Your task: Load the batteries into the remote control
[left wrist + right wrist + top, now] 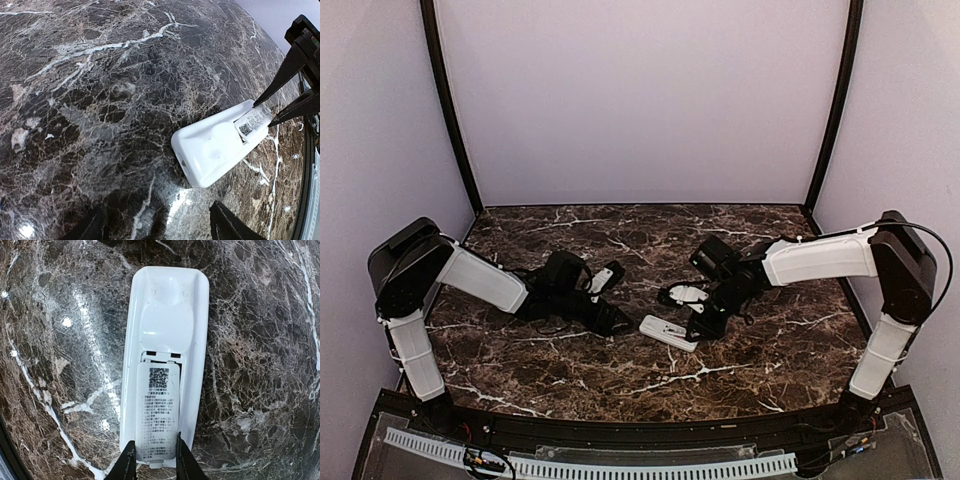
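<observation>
The white remote control (165,315) (668,332) lies face down on the marble table (620,380). Its printed battery cover (157,410) (252,122) sits on the back, slid a little toward the near end, with a dark gap at its inner edge. My right gripper (154,460) (698,328) pinches the cover's near end, one finger on each long edge. My left gripper (157,227) (610,318) hangs open just left of the remote (215,150), holding nothing. No batteries are in view.
Dark veined marble surrounds the remote on all sides. Purple walls with black corner posts (445,100) enclose the table. A white slotted rail (620,468) runs along the near edge.
</observation>
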{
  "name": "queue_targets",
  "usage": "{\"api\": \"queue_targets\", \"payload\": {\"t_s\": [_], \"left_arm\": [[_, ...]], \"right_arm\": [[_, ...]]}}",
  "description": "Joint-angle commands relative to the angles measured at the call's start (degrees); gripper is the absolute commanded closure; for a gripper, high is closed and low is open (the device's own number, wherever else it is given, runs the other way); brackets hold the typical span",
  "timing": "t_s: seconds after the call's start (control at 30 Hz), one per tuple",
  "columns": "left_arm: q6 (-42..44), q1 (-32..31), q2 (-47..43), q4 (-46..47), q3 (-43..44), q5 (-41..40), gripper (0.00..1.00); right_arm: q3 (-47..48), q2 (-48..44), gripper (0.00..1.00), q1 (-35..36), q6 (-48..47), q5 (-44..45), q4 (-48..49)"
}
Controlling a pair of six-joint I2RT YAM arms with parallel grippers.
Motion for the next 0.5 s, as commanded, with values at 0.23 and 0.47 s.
{"api": "queue_targets", "payload": {"t_s": [0.23, 0.47], "left_arm": [[1.1, 0.5, 0.0, -0.7, -0.1, 0.9, 0.31], [3.0, 0.5, 0.3, -0.2, 0.0, 3.2, 0.28]], "right_arm": [[1.1, -0.4, 0.63, 1.9, 2.9, -0.9, -1.9], [2.4, -5.4, 0.54, 1.7, 7.0, -2.7, 0.4]]}}
